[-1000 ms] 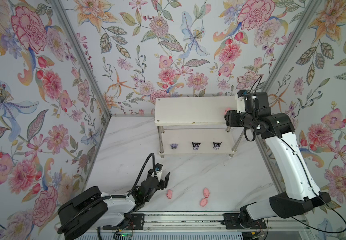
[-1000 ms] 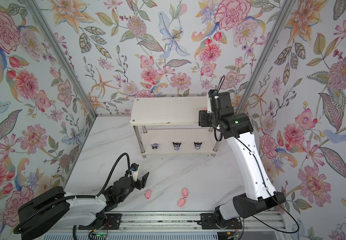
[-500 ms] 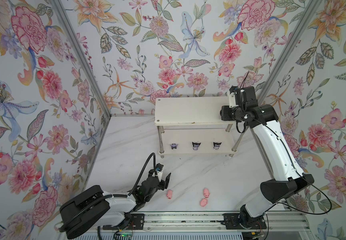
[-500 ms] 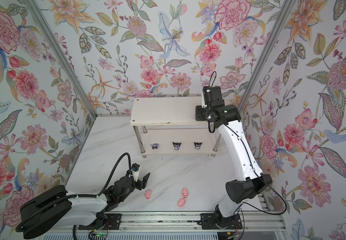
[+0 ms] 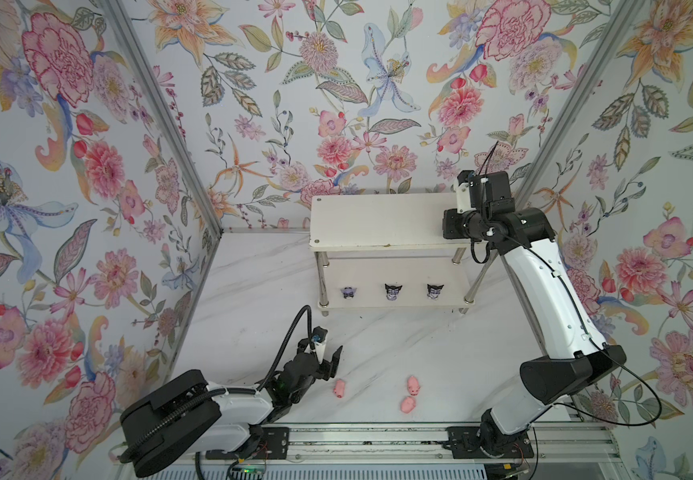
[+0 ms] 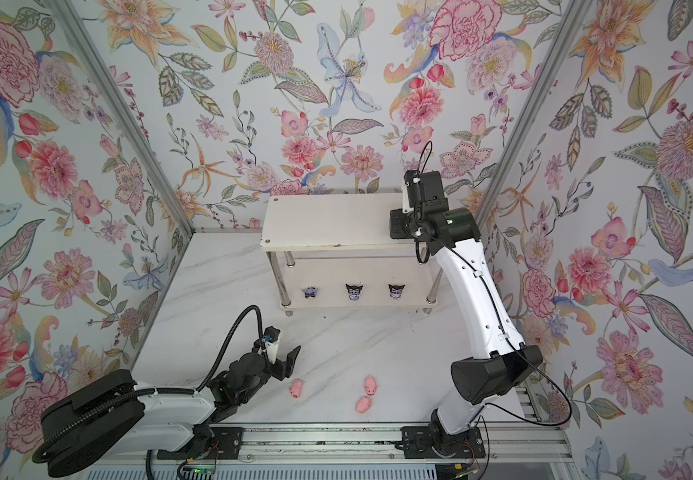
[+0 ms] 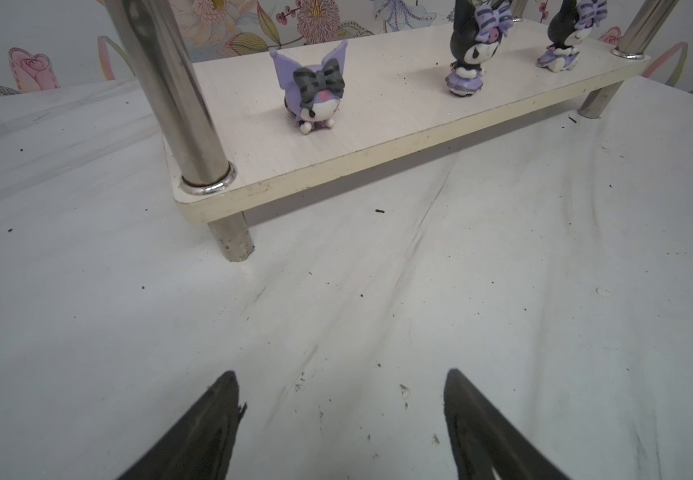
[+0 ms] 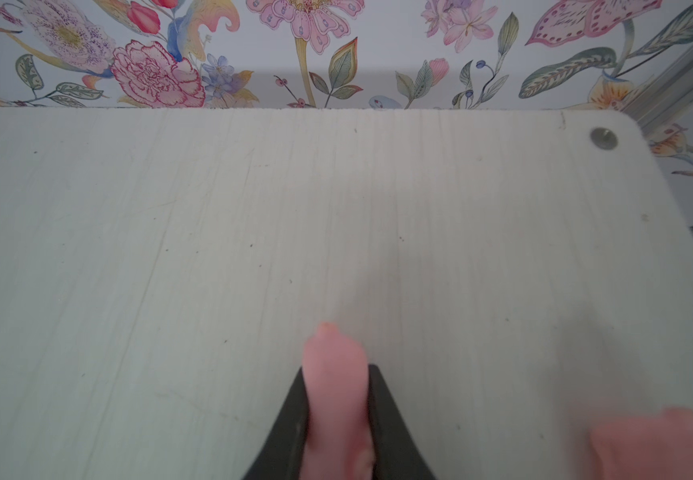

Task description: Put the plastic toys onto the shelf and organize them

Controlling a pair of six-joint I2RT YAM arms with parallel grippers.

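Evidently the right gripper (image 8: 337, 369) pinches a small pink plastic pig (image 8: 334, 411) low over the top board of the white two-tier chrome-legged shelf (image 5: 378, 224), probably to stand it there above the three purple-and-black figurines (image 5: 393, 291) on the lower board. The left gripper (image 7: 340, 374) hangs spread and empty over the marbled white table (image 7: 502, 270), near three loose pink pigs (image 5: 339, 388). A pink blur (image 8: 660, 444) beside the held pig, cut off, may be another; both top views hide the grip.

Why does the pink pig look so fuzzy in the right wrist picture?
Right wrist view: the pink pig sits close to the lens, so it blurs, like the second pink blob; the shelf behind is sharp. Left wrist view: the purple figurine looks crisp.
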